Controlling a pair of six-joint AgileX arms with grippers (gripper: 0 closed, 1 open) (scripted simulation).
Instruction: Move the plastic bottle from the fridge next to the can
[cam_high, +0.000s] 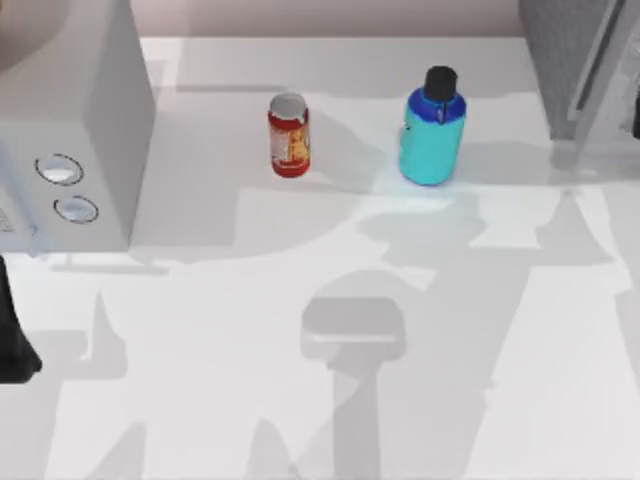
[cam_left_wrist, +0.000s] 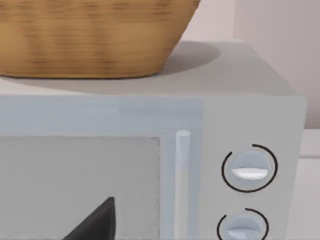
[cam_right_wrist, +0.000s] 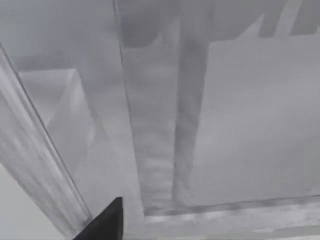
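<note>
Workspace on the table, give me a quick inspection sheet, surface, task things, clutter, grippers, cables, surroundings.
Surface: white table, shadows across it.
Job's things: plastic bottle upright on the table, outside the fridge; can upright to its left, a gap between them.
Clutter: white box with two dials at the left; wicker basket on top of it.
Grippers: left gripper's fingertip faces the box; right gripper's fingertip faces the fridge.
Cables: nothing seen.
Surroundings: pale wall behind.

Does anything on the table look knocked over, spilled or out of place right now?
Nothing stands out. The plastic bottle and the can both stand upright on the table, apart from each other, with no spill around them.
</note>
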